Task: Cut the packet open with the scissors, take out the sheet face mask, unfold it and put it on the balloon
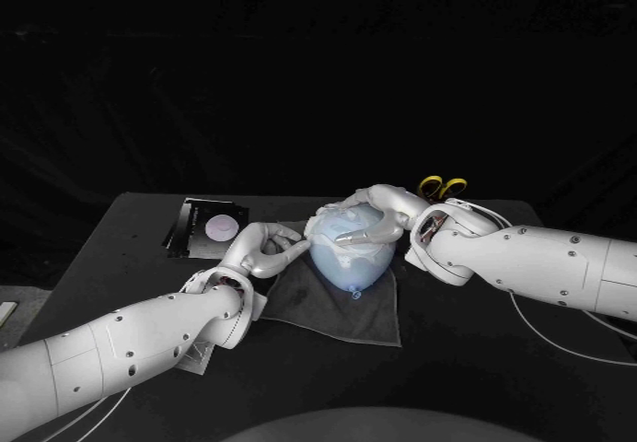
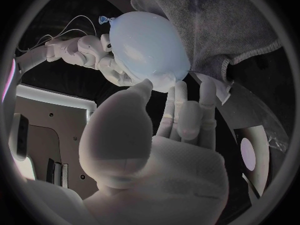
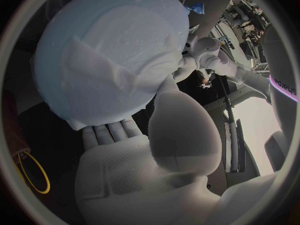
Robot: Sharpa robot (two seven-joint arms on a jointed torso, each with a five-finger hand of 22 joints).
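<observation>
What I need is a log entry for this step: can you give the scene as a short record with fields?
balloon: pale blue balloon lying on a grey cloth, knot toward the robot
mask: white sheet mask appears draped over the balloon
left hand: left hand touches the balloon's side with its fingertips
right hand: right hand cups the balloon's far end
scissors: scissors with yellow handles, lying beyond the right hand
packet: packet lying flat beyond the left hand
</observation>
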